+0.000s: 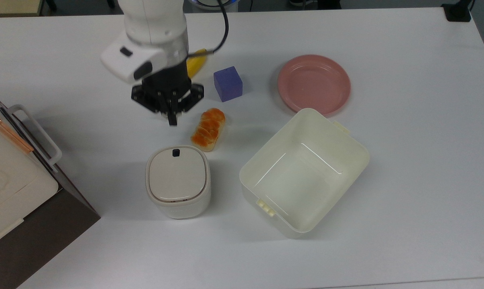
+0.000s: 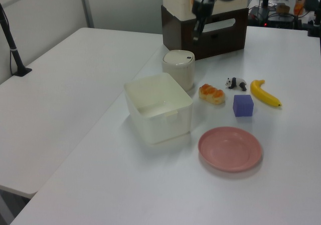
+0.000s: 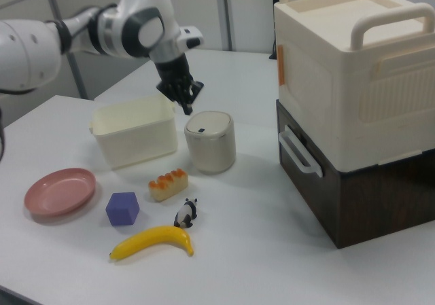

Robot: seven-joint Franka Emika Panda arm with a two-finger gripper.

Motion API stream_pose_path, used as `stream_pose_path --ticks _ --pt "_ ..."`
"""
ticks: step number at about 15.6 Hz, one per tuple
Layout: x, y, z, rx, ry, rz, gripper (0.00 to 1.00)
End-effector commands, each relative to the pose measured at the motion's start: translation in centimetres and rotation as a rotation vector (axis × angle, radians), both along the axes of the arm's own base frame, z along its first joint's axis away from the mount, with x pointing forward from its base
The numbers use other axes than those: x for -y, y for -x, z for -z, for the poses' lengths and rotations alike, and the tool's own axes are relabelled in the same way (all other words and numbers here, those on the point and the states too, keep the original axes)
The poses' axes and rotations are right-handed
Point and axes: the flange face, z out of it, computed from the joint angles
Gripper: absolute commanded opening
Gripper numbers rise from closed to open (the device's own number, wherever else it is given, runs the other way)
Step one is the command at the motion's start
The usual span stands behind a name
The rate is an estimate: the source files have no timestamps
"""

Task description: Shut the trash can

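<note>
The trash can (image 1: 177,180) is a small cream-white bin with a beige lid lying flat on its rim. A small dark button (image 1: 176,152) shows at the lid's far edge. The bin also stands beside the tub in the left view (image 2: 179,68) and the right view (image 3: 211,140). My gripper (image 1: 172,119) hangs above the table beyond the bin, towards the top view's top, apart from the lid. Its fingers are shut with nothing between them. It also shows raised over the bin in the left view (image 2: 196,35) and the right view (image 3: 187,107).
A bread roll (image 1: 208,129) lies just right of the gripper in the top view. A purple cube (image 1: 227,83), a banana (image 1: 196,63) and a pink plate (image 1: 314,83) lie further back. A large cream tub (image 1: 358,160) sits right of the bin. A toy panda (image 2: 235,82) stands by the banana. Stacked storage boxes (image 1: 9,176) stand at the top view's left.
</note>
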Motion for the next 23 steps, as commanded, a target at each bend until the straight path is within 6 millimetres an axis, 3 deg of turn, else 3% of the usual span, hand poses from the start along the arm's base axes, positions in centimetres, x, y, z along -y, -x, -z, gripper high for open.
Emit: stream_pose_path --ticks 1,4,8,10,15,18,20,21,23 --pt "-0.4 4.3 -4.6 -0.082 -0.012 0.0 0.0" --pt "-0.7 6.5 -6.5 -0.124 -0.003 -0.003 0.0" --pt "-1.5 8.9 -6.9 -0.143 0.002 -0.014 0.0" --pt "-2.6 10.4 -7.0 -0.158 0.003 -0.014 0.06" --pt "-4.1 12.0 -7.3 -0.2 0.003 0.045 0.39" --pt "-4.8 12.4 -7.5 -0.209 0.005 0.034 0.72" --pt "-5.0 12.4 -7.6 -0.206 0.005 0.032 0.85" --pt "-4.9 12.4 -7.6 -0.204 0.006 0.034 1.0" --pt "-5.0 12.3 -7.8 -0.2 0.006 0.031 1.0"
